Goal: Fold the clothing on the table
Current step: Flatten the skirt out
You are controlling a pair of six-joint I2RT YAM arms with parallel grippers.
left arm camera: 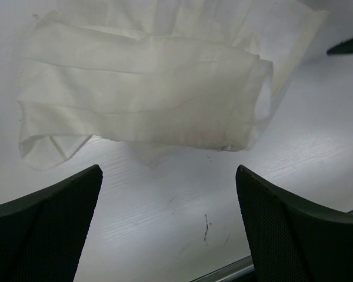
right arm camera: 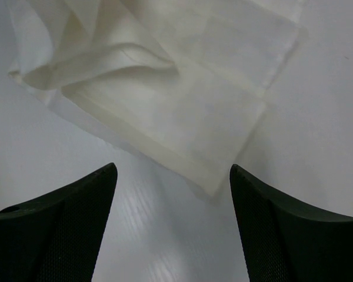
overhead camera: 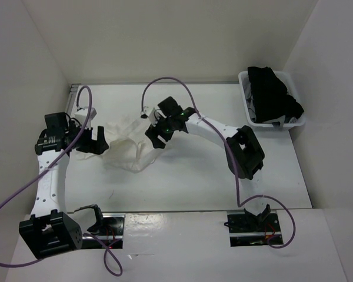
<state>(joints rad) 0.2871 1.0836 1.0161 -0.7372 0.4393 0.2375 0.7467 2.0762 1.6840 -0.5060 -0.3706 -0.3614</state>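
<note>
The white skirt (overhead camera: 126, 151) lies rumpled left of centre on the bench (overhead camera: 194, 182), with left claw (overhead camera: 95, 141) and right claw (overhead camera: 157, 134) both spread wide, empty, flanking its opposite edges, seemingly ready to pinch a fold.

White thin skirt (overhead camera: 128, 148) lies crumpled, apparently folded over itself, left of centre on the white table (overhead camera: 194, 182).

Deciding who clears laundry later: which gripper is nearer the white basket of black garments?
Right. The right gripper hovers at the skirt's right edge, well left of the basket. The left gripper sits farther left still, on the skirt's far side.
</note>
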